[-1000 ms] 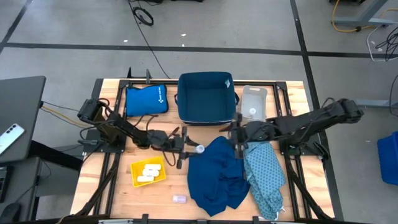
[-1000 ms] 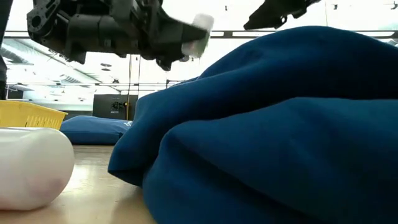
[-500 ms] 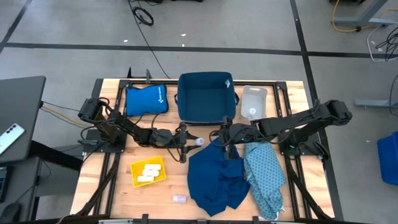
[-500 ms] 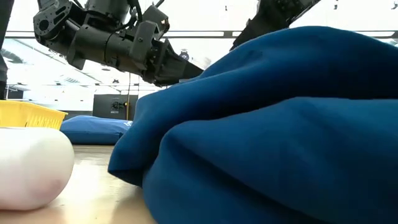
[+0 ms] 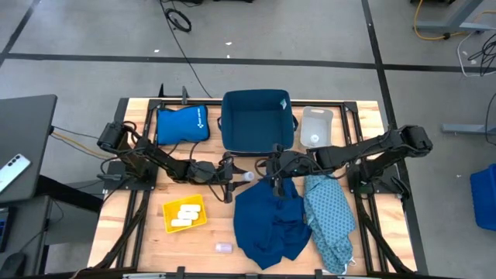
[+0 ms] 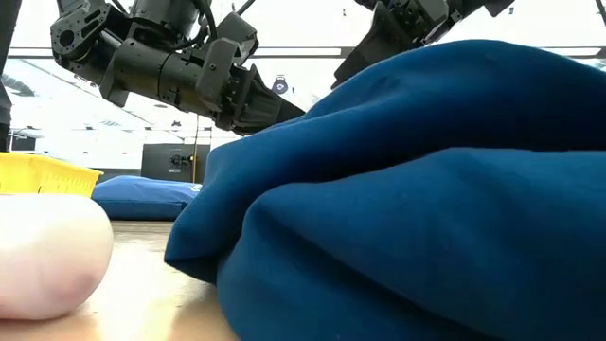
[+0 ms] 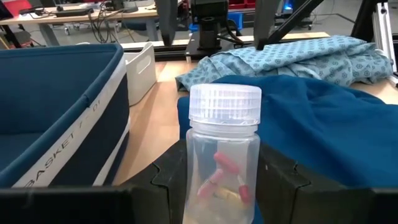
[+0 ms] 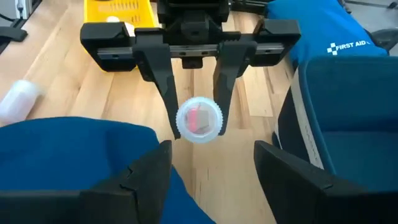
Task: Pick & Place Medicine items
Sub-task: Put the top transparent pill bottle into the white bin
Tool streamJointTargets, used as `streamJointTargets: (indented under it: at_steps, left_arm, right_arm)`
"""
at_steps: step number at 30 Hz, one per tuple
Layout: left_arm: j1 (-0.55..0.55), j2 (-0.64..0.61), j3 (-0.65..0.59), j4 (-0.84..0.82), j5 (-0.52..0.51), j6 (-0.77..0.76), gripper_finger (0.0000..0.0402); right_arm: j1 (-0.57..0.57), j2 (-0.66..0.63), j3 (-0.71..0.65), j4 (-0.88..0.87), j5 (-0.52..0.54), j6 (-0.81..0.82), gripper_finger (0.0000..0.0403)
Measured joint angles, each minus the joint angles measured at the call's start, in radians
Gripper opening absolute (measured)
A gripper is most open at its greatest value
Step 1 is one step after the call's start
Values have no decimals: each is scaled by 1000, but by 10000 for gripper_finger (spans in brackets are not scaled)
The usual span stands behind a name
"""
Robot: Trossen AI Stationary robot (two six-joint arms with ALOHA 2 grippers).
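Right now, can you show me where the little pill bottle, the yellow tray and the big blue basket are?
pill bottle [image 7: 224, 158], left wrist view, on its clear body.
yellow tray [image 5: 199, 219], high view, on its rim.
blue basket [image 5: 256, 101], high view, on its rim.

A small clear pill bottle [image 7: 224, 155] with a ribbed white screw cap held red and pale capsules. It was gripped by its sides, cap pointing toward three o'clock, near the table's centre. Three cream-white oblong packs [image 5: 184, 215] lay together toward eight o'clock. A small whitish bottle [image 5: 223, 248] lay on its side near six o'clock.
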Motion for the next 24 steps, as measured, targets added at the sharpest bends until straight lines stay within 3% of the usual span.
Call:
streamJointTargets:
  at_steps: [9,14,24]
  left_arm:
    - [8,0,0,2,9,-9,147]
    - [8,0,2,1,11,-9,147]
    - [8,1,1,-5,11,-16,147]
  right_arm:
    - [0,5,0,67,-34,1,258]
    - [0,74,-1,124,-67,3,258]
    - [-2,98,-1,140,-37,-5,258]
